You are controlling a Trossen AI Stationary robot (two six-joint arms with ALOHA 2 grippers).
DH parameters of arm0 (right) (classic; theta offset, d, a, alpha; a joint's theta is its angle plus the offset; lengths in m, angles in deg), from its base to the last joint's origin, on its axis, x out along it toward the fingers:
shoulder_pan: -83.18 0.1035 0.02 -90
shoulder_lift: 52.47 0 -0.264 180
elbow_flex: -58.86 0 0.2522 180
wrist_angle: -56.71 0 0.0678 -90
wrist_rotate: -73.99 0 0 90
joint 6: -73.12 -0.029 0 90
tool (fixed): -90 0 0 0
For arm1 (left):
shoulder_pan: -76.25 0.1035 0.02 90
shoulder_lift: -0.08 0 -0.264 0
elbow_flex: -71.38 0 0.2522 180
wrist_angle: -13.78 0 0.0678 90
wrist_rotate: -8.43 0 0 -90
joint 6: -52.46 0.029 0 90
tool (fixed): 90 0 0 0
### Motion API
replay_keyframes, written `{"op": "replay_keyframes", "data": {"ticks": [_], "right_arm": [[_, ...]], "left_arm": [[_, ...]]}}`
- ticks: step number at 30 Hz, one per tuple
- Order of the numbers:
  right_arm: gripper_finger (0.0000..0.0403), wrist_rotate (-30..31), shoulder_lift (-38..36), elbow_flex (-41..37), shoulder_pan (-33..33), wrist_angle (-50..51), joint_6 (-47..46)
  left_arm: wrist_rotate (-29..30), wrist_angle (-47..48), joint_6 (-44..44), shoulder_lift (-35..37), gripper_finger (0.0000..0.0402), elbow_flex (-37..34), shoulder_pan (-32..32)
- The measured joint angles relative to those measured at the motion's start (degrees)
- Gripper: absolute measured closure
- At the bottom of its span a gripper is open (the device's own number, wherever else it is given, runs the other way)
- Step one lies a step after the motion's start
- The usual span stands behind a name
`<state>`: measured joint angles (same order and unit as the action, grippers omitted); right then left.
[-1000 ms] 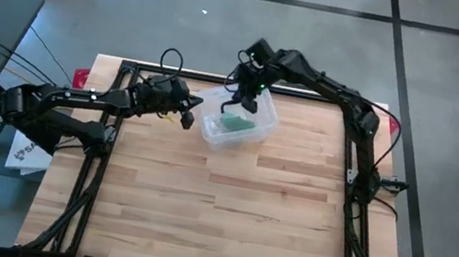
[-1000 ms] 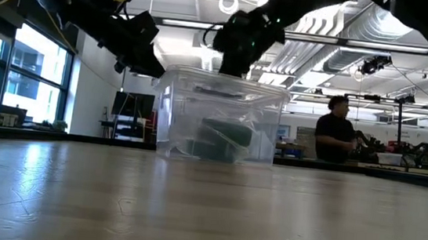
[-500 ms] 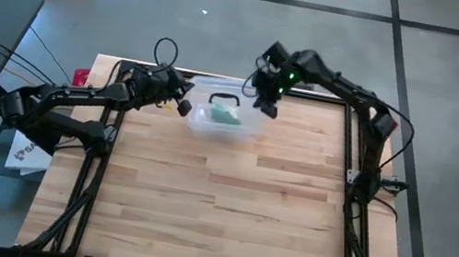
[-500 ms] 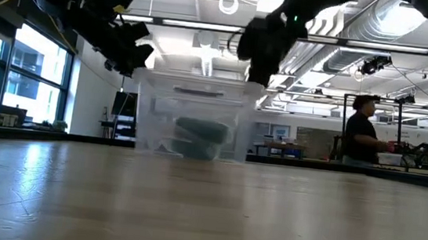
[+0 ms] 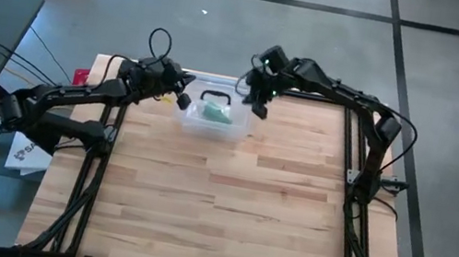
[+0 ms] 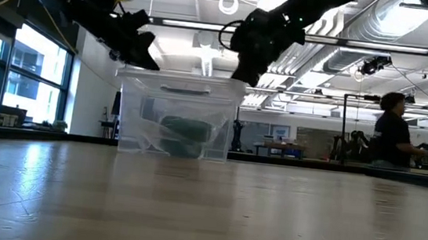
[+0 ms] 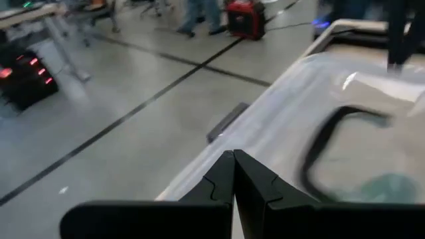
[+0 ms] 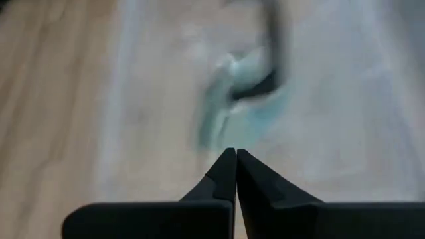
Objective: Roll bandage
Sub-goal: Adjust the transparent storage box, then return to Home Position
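Clear plastic is what we see first: a lidded storage bin (image 5: 210, 113) sits at the far edge of the wooden worktop (image 5: 226, 203), near twelve o'clock in the high view. Inside it lies the green bandage roll (image 5: 216, 115), resting on the bin's floor; the low view shows it (image 6: 185, 135) through the wall, low and slightly right of the bin's middle. A dark handle shape (image 5: 215, 97) shows on the lid.

We find the left end effector (image 5: 180, 100) at the bin's nine o'clock side, just beside its rim, its fingers (image 7: 234, 176) pressed together and holding nothing. In its wrist view the lid (image 7: 345, 133) spreads just beyond the tips.

The right end effector (image 5: 258, 106) hangs at the bin's three o'clock side, near the rim, fingers (image 8: 236, 174) likewise closed on nothing; its wrist view shows the green roll (image 8: 242, 99) blurred through the plastic.

In the low view a person (image 6: 392, 139) stands in the room behind, at three o'clock.
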<state>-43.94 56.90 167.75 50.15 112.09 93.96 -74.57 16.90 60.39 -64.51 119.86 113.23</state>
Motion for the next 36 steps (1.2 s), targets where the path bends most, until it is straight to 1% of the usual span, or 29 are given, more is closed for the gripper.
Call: {"op": "replay_keyframes", "data": {"ticks": [3, 5, 7, 10, 12, 14, 17, 19, 21, 23, 25, 27, 30, 32, 36], "right_arm": [[0.0403, 5.6, -0.6, 0.0, -0.9, -3.6, -1.4], [0.0403, 10.1, 0.1, -1.4, -1.6, -6.3, -3.0], [0.0403, 13.2, 0.8, -2.7, -1.9, -8.6, -4.3], [0.0403, 15.3, 0.6, -4.0, -1.9, -9.3, -4.4], [0.0403, 16.0, -0.5, -4.1, -1.7, -8.0, -4.4], [0.0403, 16.3, -2.3, -4.4, -1.2, -7.1, -4.4], [0.0403, 17.4, -7.2, -4.4, -0.6, -5.9, -3.9], [0.0403, 17.3, -10.8, -4.2, -0.6, -2.9, -2.3], [0.0403, 16.9, -14.1, -4.9, -0.6, 1.8, -0.6], [0.0403, 15.3, -18.8, -9.6, -0.8, 2.3, 0.7], [0.0403, 12.8, -25.3, -17.1, -1.1, -0.7, 0.7], [0.0403, 10.0, -32.1, -26.0, -1.6, -6.0, -0.5], [0.0403, 6.2, -41.8, -40.3, -1.7, -15.3, -4.8], [0.0403, 3.8, -47.9, -48.2, -1.6, -22.6, -9.5], [0.0403, 2.6, -58.9, -62.5, -0.8, -34.9, -18.7]], "left_arm": [[-0.4, 0.4, -0.8, -2.1, 0.0401, -0.1, 3.1], [-2.3, 0.6, -1.4, -4.4, 0.0401, -0.1, 4.7], [-4.1, -0.2, -1.3, -6.4, 0.0401, 0.0, 5.4], [-5.0, -1.4, -1.2, -8.8, 0.0401, 0.3, 5.4], [-5.0, -1.2, -0.4, -8.6, 0.0401, 0.2, 5.1], [-5.0, -0.3, -0.2, -6.9, 0.0401, 0.2, 4.4], [-4.9, 2.6, -0.3, -1.6, 0.0401, 0.4, 3.6], [-4.8, 4.8, -0.3, 3.7, 0.0401, 1.0, 3.0], [-4.8, 9.3, -1.5, 9.5, 0.0401, 1.1, 2.4], [-4.9, 16.4, -4.3, 15.4, 0.0401, 0.5, 1.5], [-4.8, 22.4, -7.4, 21.5, 0.0401, -0.5, -0.5], [-4.9, 23.9, -10.0, 27.6, 0.0401, -3.2, -3.0], [-4.8, 22.2, -14.3, 36.3, 0.0401, -9.5, -7.9], [-3.8, 19.8, -16.4, 41.5, 0.0401, -14.0, -11.3], [-0.5, 13.5, -18.1, 48.6, 0.0401, -23.0, -18.0]]}}
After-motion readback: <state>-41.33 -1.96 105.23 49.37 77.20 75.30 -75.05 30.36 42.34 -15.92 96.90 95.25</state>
